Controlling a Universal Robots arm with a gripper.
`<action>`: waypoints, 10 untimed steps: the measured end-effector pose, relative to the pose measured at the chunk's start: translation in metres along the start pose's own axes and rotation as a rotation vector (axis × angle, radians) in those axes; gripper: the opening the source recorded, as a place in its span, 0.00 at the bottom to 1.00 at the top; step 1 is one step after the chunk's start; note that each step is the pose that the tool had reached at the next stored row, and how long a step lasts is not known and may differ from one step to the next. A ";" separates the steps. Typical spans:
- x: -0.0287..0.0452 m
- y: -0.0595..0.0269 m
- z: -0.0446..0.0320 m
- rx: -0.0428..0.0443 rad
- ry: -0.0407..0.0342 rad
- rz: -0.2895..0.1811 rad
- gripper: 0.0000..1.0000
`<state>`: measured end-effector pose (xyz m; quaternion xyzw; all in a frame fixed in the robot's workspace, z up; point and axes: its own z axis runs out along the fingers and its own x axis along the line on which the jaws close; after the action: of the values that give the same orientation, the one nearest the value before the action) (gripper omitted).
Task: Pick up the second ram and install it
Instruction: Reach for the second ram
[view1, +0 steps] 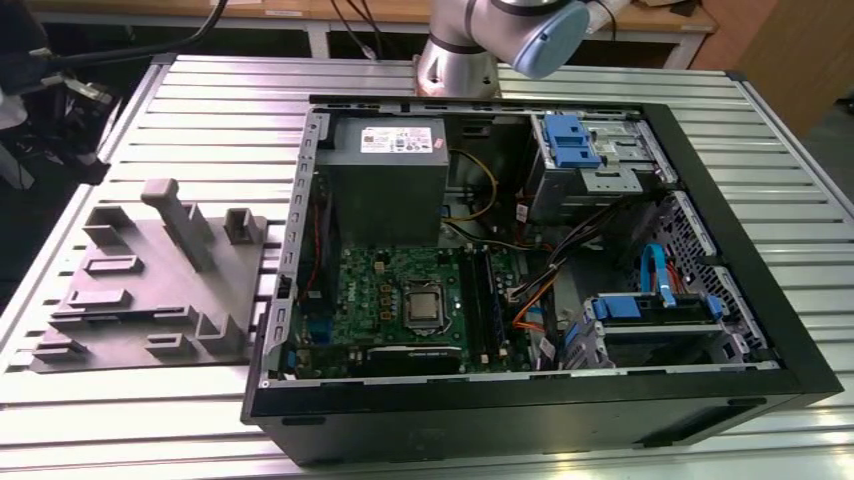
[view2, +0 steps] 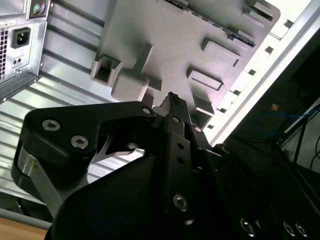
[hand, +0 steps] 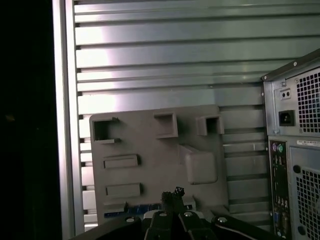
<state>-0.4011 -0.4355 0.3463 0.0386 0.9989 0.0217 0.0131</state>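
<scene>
1. First, the gripper (hand: 172, 194) hangs above the bench in the first wrist view. Its jaws seem pressed together, with no gap and nothing between them.
2. Just beyond the tips lies a thin blue-green strip (hand: 131, 206), at the edge of the grey holder tray (hand: 150, 150) nearest the gripper. This is most probably the second ram, but most of it is hidden, so its chips cannot be seen. It is not yet picked up.
3. Probably the stick is light and stiff, but also thin and fragile. Its flat faces are smooth and may slip. The safest hold seems to be across the two flat faces near the middle of the long upper edge, so that it does not tilt. The contact edge and the small chips should not be squeezed.
4. The tray has several pockets and low blocks, and it rests on the slatted metal bench (hand: 165, 65).
5. Beside the tray stands the open computer case (view1: 747, 300), at the exterior view's right of it.
6. Farther inside lies the green motherboard (view1: 380, 290), and the long black slots (view1: 489, 300) run beside its silver square. Whether a stick already sits in one of them cannot be told.
</scene>
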 end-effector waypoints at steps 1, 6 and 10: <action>0.0000 -0.0013 0.0018 -0.0001 -0.0001 0.000 0.10; 0.0011 -0.0079 0.0106 0.0000 0.0001 0.000 0.10; 0.0038 -0.0132 0.0176 0.0000 0.0001 0.000 0.10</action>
<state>-0.4054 -0.4476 0.3280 0.0386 0.9989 0.0217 0.0130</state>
